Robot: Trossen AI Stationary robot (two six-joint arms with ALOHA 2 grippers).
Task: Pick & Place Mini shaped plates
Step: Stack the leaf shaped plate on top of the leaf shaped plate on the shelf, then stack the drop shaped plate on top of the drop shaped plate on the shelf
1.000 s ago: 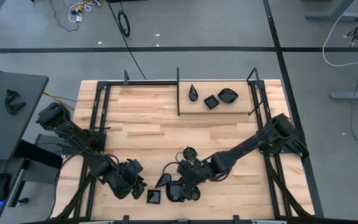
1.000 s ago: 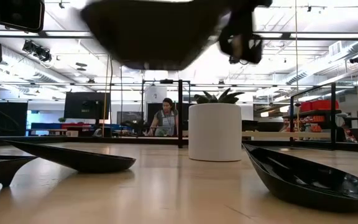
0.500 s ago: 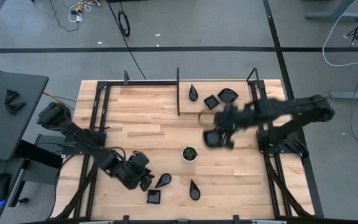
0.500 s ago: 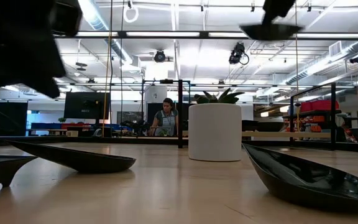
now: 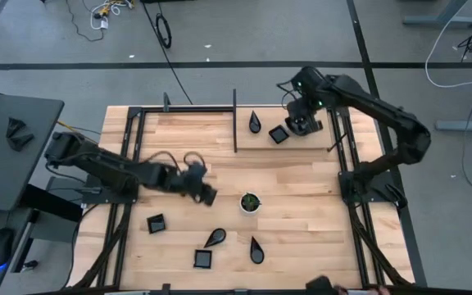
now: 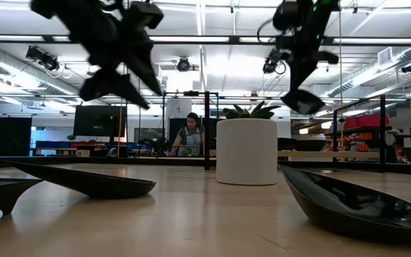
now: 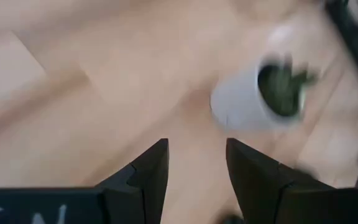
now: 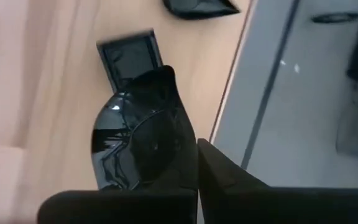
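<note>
floor [image 5: 244,37]: grey, dark seams | desk [image 5: 11,152]: dark | ceiling lights [image 6: 198,39]: bright strips

Right gripper [image 5: 306,123] over far-corner plates [image 5: 279,133]

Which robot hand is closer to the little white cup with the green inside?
Left. The left gripper hovers open just beside the white cup, toward the table's left. The right gripper is far off at the back, shut on a black plate.

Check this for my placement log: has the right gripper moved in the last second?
Yes. The right gripper, shut on a black plate, has travelled from the near edge by the white cup to the far right corner, over the plates there.
</note>
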